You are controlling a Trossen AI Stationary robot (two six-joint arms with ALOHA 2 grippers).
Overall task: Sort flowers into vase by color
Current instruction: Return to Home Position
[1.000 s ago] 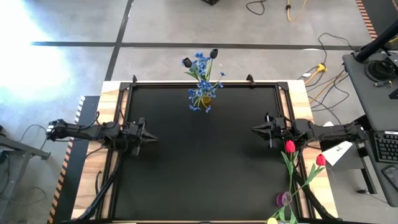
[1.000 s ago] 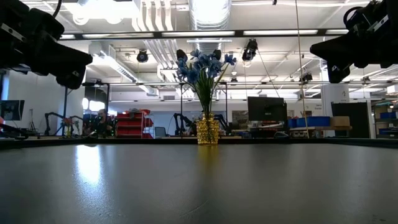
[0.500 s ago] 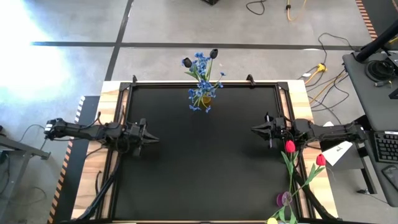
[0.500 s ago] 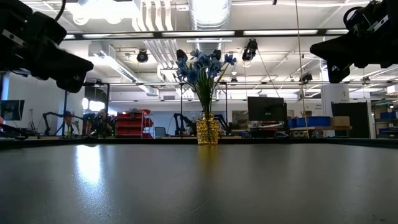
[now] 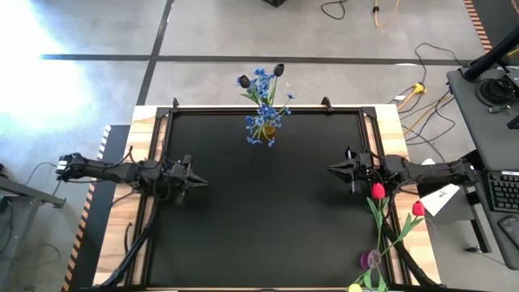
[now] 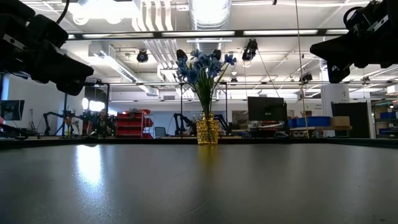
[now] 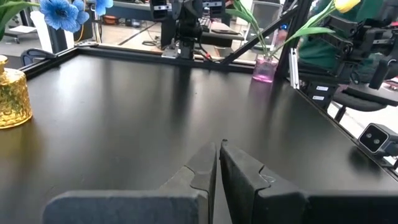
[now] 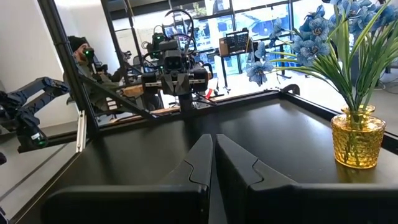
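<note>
A gold vase (image 5: 266, 128) stands at the middle of the table's far edge. Blue sprigs (image 5: 263, 105) and two near-black tulips (image 5: 278, 70) stand in it by their stems. A small pink glass vase (image 5: 371, 259) at the near right corner holds two red tulips (image 5: 378, 191) and a yellow one (image 5: 354, 288), which lean out of it. My left gripper (image 5: 203, 182) hovers shut over the table's left side. My right gripper (image 5: 331, 169) hovers shut over the right side, next to a red tulip head. Both point at the table's middle and hold nothing.
The black mat (image 5: 259, 211) lies bare between the two grippers. Wooden strips and a black frame rail (image 5: 151, 195) border the table. The low view shows the gold vase (image 6: 208, 130) far back at the middle. A person (image 8: 81, 50) sits beyond the table.
My left gripper has sunk a little and edged toward the table's right, staying shut. The right arm and the flowers have kept still.
</note>
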